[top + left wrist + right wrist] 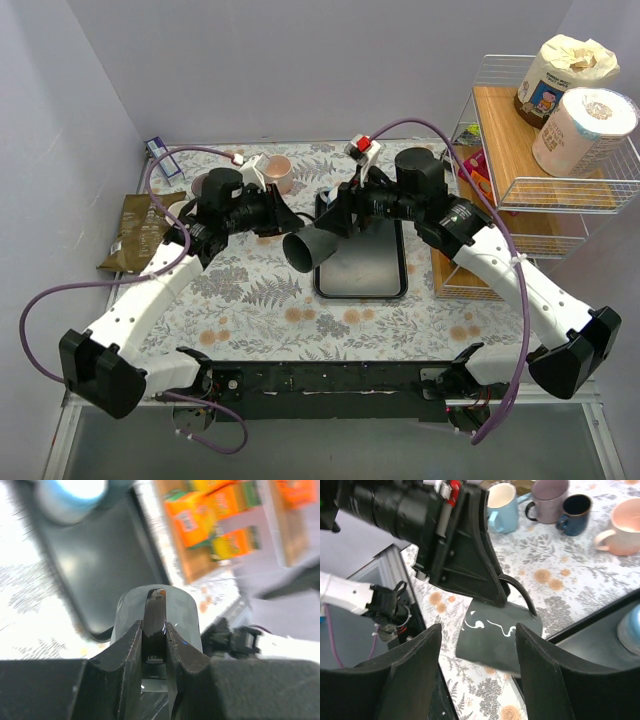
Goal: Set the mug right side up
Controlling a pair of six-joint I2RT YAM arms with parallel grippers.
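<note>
The dark grey mug (312, 250), matte and cylindrical with a thin white squiggle on its wall, hangs tipped on its side over the left edge of the smooth black tray (365, 282). The left gripper (155, 630) is pinched tight on its glossy curved handle (155, 607). The right gripper (477, 629) hovers above the tray's far-left corner, blunt fingers spread wide and touching nothing. In the left wrist view those clamped fingers hide much of the mug's body, and the tray behind is a blur.
</note>
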